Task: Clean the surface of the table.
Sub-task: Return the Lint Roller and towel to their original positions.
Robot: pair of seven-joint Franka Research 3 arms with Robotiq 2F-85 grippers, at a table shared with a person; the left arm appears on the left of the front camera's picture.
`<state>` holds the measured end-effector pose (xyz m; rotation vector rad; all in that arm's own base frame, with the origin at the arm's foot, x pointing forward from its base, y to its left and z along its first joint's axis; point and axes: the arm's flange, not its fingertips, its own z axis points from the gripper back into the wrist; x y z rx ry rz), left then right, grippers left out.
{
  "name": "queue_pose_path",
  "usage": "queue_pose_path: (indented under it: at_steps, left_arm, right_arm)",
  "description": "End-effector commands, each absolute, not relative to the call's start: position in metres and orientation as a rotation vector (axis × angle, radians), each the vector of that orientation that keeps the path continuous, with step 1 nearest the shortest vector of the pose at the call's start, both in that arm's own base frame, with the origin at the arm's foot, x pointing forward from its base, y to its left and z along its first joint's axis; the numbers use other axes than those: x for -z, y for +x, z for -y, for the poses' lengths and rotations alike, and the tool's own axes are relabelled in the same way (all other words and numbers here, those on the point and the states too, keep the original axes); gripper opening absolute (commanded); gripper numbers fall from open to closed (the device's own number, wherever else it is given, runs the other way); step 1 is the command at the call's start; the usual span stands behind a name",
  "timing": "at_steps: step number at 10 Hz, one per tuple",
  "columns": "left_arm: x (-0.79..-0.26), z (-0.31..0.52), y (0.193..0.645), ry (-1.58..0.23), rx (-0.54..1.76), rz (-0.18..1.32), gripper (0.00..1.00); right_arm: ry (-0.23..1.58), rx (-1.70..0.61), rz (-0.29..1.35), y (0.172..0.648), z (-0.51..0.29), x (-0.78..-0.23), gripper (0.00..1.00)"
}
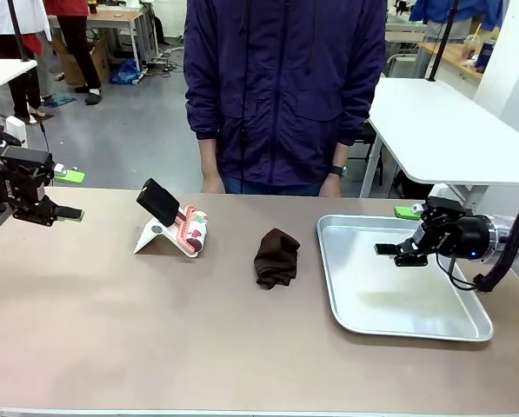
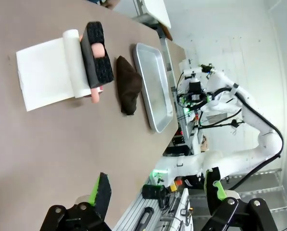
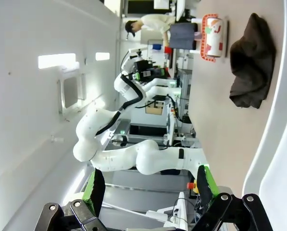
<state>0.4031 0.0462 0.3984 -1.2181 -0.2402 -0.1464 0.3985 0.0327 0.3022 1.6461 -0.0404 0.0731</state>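
Bare brown surface spreads nearest, beneath both arms. Farther back, a silver tray lies empty under the open right tool. A dark cloth and pink-handled brush sit mid-surface; the open left tool hovers at the left edge.

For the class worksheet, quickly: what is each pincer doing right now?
Left pincer: open, holding nothing, at the table's left edge.
Right pincer: open, holding nothing, over the tray.
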Motion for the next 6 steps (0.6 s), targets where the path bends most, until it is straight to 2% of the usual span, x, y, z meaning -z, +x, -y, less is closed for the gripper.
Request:
queue_pose_path:
  at_steps: [1,6]
  left_arm:
    - [-0.4037,-0.0452,0.3955,-1.191,0.153,0.231,1.00]
    - [-0.4037,-0.0452,0.3955,-1.191,0.153,0.231,1.00]
  right_arm:
    - [1.610,-0.062,0.034,0.3995,-0.0351,-0.3133,1.00]
    - [1.610,-0.062,0.034,0.3995,-0.0351,-0.3133,1.00]
